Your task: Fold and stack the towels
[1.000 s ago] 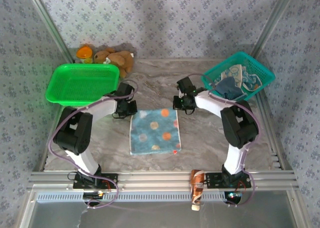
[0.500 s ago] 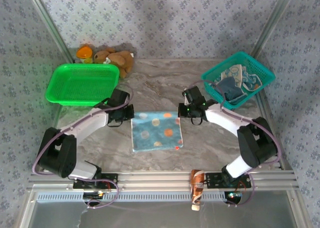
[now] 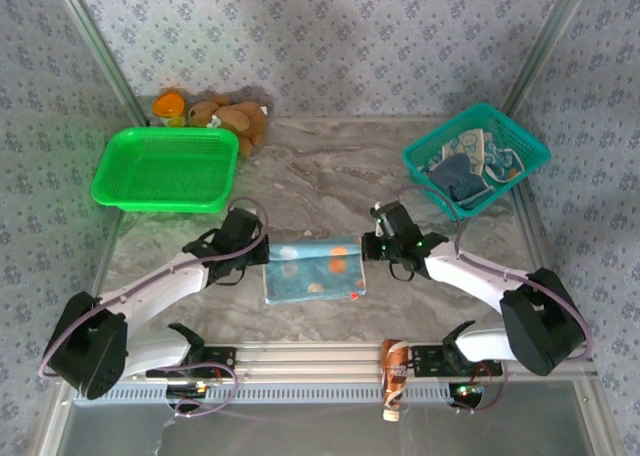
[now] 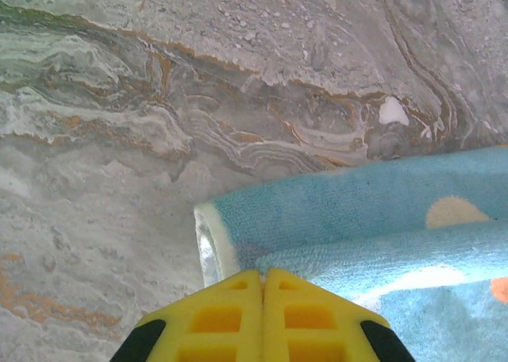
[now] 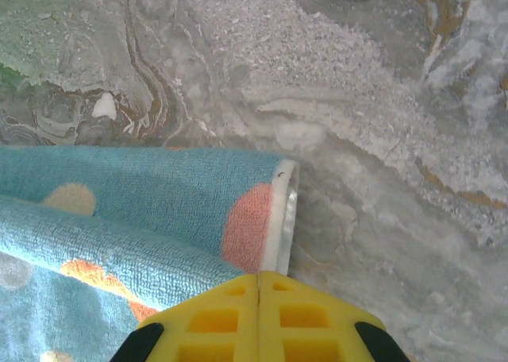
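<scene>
We record, at the far left of the marbled tabletop (image 3: 320,176), an empty green basket (image 3: 160,166), with an orange-capped item (image 3: 170,106) and a brown plush toy (image 3: 232,121) behind it against the back wall. The left end effector (image 3: 262,259) sits low at the left edge of the spotted towel (image 3: 315,276). In the left wrist view its yellow fingers (image 4: 230,314) are pressed together on that towel's corner, and the lifted layer doubles back over the part lying flat. The towel lies at the centre of the tabletop, near the front, partly folded, with its far edge forming a rounded fold. The right end effector (image 3: 368,248) pinches the opposite corner, its fingers (image 5: 302,314) likewise closed. At the far right stands a teal basket (image 3: 512,179) holding a blue-grey towel (image 3: 455,176) and a pale printed towel (image 3: 478,146), well apart from the spotted one.
</scene>
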{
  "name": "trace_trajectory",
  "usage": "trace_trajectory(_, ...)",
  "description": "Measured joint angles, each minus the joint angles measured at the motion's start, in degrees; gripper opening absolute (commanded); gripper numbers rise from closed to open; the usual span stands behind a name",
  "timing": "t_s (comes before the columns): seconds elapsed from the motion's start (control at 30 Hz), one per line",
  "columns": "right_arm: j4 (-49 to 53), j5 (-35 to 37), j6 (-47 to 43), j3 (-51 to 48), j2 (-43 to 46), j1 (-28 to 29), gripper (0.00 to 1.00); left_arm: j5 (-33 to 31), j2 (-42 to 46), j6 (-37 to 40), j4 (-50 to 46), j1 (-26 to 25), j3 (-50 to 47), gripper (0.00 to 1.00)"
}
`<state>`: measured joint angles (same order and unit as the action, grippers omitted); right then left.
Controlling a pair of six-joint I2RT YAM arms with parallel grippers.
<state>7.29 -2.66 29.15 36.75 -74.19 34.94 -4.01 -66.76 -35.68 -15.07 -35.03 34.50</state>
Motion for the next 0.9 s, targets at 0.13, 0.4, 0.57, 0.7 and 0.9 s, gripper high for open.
trace_trajectory(0.13,-1.0,0.6,0.9,-2.6,2.2,1.2,0.35,-1.7,3.6,-1.5,0.7,-2.8,-2.7,0.45)
trace_trajectory(0.4,1.3,1.4,3.2,-3.5,6.1,2.4,0.57,-3.1,13.7,-6.9,-3.3,-4.9,-3.9,0.62)
trace_trajectory(0.57,4.3,1.4,4.6,-0.9,4.7,2.3,0.44,-2.9,13.6,-10.4,-7.9,-4.8,-2.4,0.52)
trace_trajectory(0.7,5.4,0.5,4.9,2.5,0.0,2.3,0.39,-1.2,8.5,-13.2,-9.9,-4.0,-0.4,0.43)
trace_trajectory(0.9,7.5,-1.7,4.0,5.7,-6.3,1.9,0.34,1.7,1.9,-16.0,-10.5,-3.6,-0.3,0.39)
